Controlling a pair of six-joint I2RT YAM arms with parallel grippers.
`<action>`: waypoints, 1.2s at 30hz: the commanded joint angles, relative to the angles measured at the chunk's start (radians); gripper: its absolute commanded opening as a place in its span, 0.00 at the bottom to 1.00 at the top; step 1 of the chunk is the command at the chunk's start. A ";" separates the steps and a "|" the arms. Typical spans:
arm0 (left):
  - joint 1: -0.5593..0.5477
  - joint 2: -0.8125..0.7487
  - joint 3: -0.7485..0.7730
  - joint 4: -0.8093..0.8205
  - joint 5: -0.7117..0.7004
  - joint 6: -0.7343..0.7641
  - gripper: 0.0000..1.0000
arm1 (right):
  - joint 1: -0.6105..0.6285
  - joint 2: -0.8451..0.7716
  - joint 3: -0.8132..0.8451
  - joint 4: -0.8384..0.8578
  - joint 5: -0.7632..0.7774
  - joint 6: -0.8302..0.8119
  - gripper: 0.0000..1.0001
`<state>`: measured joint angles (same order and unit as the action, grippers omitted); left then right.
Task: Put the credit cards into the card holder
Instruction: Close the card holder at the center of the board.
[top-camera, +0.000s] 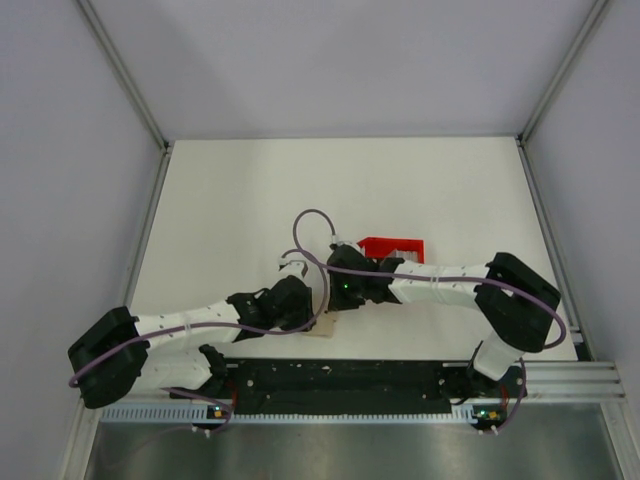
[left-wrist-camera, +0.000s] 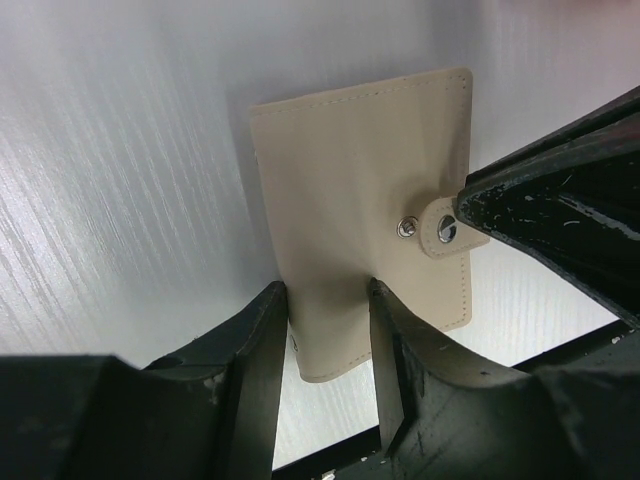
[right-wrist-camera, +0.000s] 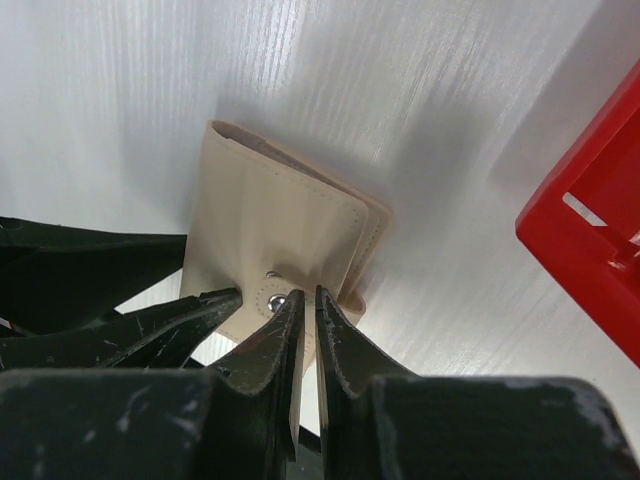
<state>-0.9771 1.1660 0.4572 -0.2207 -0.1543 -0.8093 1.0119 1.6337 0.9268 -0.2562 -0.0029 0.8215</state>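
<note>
I have the holder (left-wrist-camera: 360, 170) lying folded shut and flat on the tabletop (left-wrist-camera: 120, 200), right under both sets of fingers. My right fingers (right-wrist-camera: 345, 345) are pressed almost together, pinching the snap tab (left-wrist-camera: 445, 230) at the flap edge. A bare metal stud shows just beside the tab, so I can't say whether the snap is fastened. My left fingers (left-wrist-camera: 265, 370) stand partly spread over the holder's edge nearest them, a strip of its cover showing between them; I can't tell if they touch it. I judge the holder to be light, thin and soft, a stitched skin that will flex and slide on the smooth tabletop. A pull on the tab alone would likely drag the whole thing, so the left fingers should pin the cover. The stitched edges and the fold look the firmest places to grip. Something whitish, likely the cards, shows in the red tray. The red tray (right-wrist-camera: 590, 230) sits right of my right fingers, apart from the holder.
</note>
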 joint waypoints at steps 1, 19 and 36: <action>-0.003 0.024 -0.028 -0.035 0.010 0.007 0.41 | 0.007 0.011 0.037 0.031 -0.017 -0.004 0.09; -0.003 0.031 -0.022 -0.022 0.025 0.018 0.41 | 0.043 -0.043 0.004 0.021 -0.011 0.011 0.09; -0.003 0.029 -0.025 0.001 0.061 0.030 0.41 | 0.048 -0.005 0.032 0.018 -0.002 0.008 0.09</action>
<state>-0.9760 1.1679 0.4572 -0.2169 -0.1478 -0.8021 1.0473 1.6279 0.9241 -0.2543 -0.0196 0.8307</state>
